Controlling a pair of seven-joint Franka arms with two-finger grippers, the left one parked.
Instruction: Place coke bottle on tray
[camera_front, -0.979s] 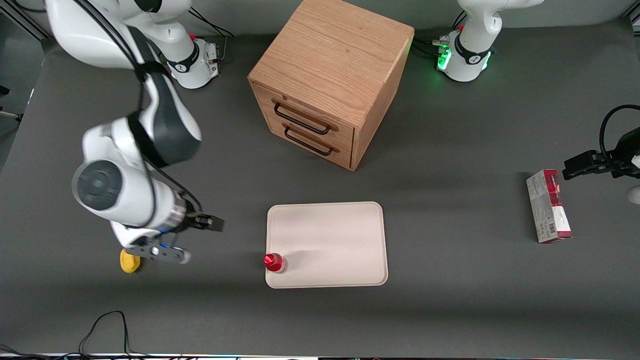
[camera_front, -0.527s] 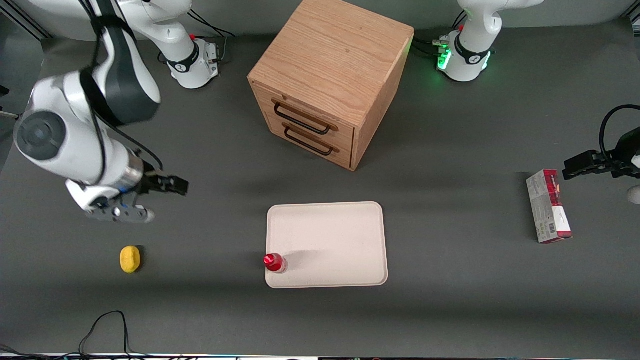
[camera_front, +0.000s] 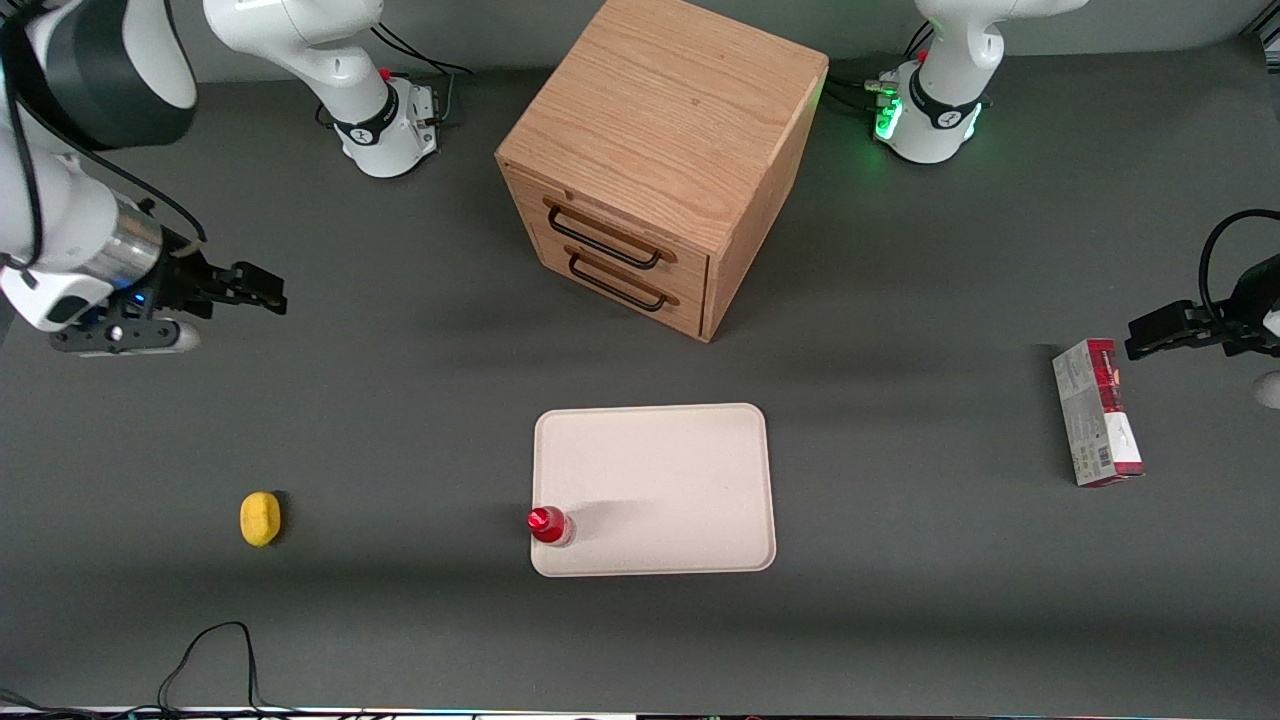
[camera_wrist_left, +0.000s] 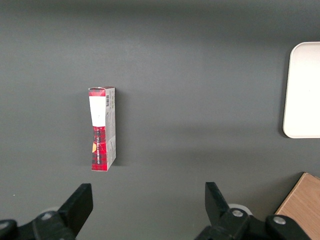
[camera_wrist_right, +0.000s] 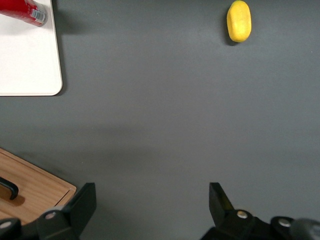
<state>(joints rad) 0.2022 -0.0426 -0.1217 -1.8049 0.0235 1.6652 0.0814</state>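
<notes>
The small red coke bottle (camera_front: 549, 525) stands upright on the cream-white tray (camera_front: 670, 480), at the tray's corner nearest the front camera toward the working arm's end. It also shows in the right wrist view (camera_wrist_right: 24, 11), on the tray's corner (camera_wrist_right: 30, 65). My right gripper (camera_front: 262, 291) is open and empty, high above the bare table toward the working arm's end, well away from the bottle and farther from the front camera than it. In the right wrist view the gripper (camera_wrist_right: 152, 200) has its two fingers wide apart over bare table.
A wooden drawer cabinet (camera_front: 660, 160) stands farther from the front camera than the tray. A yellow lemon-like object (camera_front: 260, 519) lies on the table toward the working arm's end. A red-and-grey carton (camera_front: 1097, 412) lies toward the parked arm's end.
My right gripper has drawn away from beside the lemon and the tray, moving up and farther from the front camera toward the working arm's end. The bottle stays standing on the tray.
</notes>
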